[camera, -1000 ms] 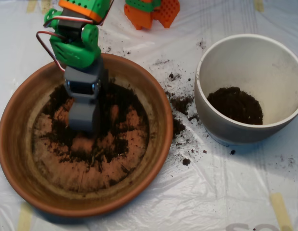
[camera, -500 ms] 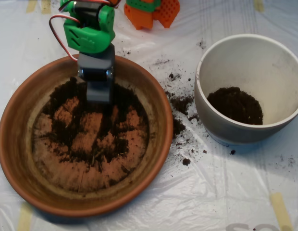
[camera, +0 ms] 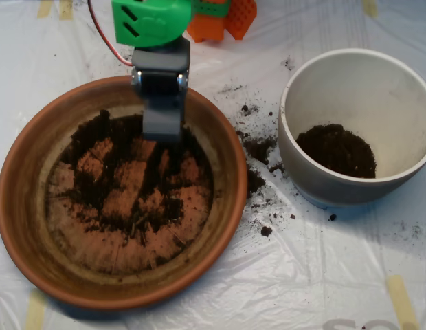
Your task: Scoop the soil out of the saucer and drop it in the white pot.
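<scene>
The grey clamshell gripper [camera: 162, 122] hangs over the upper part of the large, round terracotta saucer [camera: 20, 213], in the upper left of the frame, its long body running top to bottom under a green servo housing [camera: 150, 20]. From straight above its shells look drawn together, but whether they are clenched on a load is not something I can tell. Its lower end sits at the upper edge of the dark, crumbly soil [camera: 130, 182], which lies in a broken ring of clumps and thin smears across the saucer floor, with bare orange patches between.

To the right, well apart from the gripper, stands the round, deep white pot [camera: 295, 155], just beside the saucer's right rim. A dark heap of earth already lies at its bottom. Spilled crumbs [camera: 258, 148] dot the clear plastic sheet [camera: 302, 275] covering the bench, in the gap between the two vessels.

The coming move turns on this: the pot lies to the right of the gripper and slightly lower in the frame, so a carry would cross the saucer's right rim and that littered gap, where more could fall
</scene>
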Controlling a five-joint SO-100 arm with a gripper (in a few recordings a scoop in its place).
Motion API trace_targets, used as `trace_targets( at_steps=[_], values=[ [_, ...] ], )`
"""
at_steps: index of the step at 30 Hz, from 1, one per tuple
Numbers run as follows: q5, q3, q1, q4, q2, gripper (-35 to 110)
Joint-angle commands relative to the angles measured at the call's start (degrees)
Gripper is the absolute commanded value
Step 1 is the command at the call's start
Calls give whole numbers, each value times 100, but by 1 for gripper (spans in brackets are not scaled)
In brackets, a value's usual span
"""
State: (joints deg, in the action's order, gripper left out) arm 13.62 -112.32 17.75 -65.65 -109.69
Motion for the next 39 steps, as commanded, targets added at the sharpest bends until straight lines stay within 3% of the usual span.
trace_targets(
  at_steps=[1, 10, 20, 26, 33, 39],
  values=[
    [-132, 976, -369, -343, -510, 0],
    [-220, 3410, -1503, -1775, 9, 0],
    [-290, 5467, -3322, -2698, 905, 0],
    [88, 5484, -4087, -2681, 1134, 1],
    [185, 5194, -4184, -2593, 1125, 32],
    [211, 4649, -4113, -2391, 905, 32]
  ],
)
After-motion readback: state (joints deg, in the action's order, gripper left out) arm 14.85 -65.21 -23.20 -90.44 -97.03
